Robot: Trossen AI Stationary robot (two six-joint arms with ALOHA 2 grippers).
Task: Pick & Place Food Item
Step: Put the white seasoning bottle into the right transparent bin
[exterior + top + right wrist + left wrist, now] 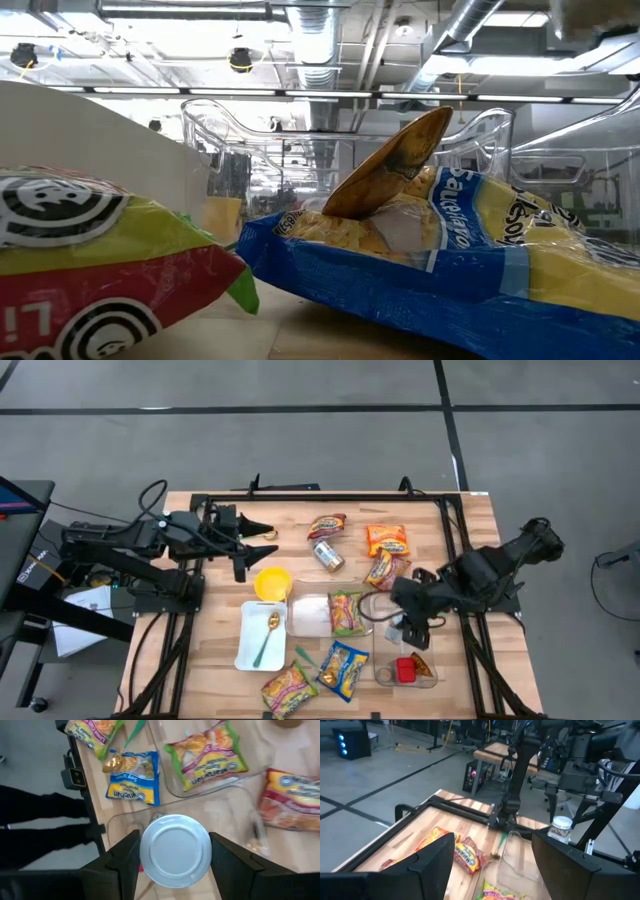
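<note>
Silver and round, a can [175,851] sits clamped between the two dark fingers [122,857] of the right tool [413,622], its flat end facing the wrist camera. In the high view this tool hangs over the right part of the wooden tabletop [460,520], above a clear plastic container [408,660] that holds something red [404,670].

Beside it, a second clear container [325,615] holds a green-edged snack packet [346,611]. A blue and yellow packet [343,669] lies near the front edge of the tabletop with a gold spoon resting on it, and a yellow and red packet [288,688] lies just beside that. A white tray [245,647] carries a gold spoon [268,635] with a green handle, and a yellow bowl [273,583] stands just behind the tray.

Toward the back of the tabletop lie another can [328,556] on its side, a dark red packet [326,525], an orange packet [386,539] and one more orange packet [383,570] close to the right arm.

The left tool [258,543] hovers over the back left area of the tabletop with its fingers [432,865] apart and nothing between them, well apart from the food items.
</note>
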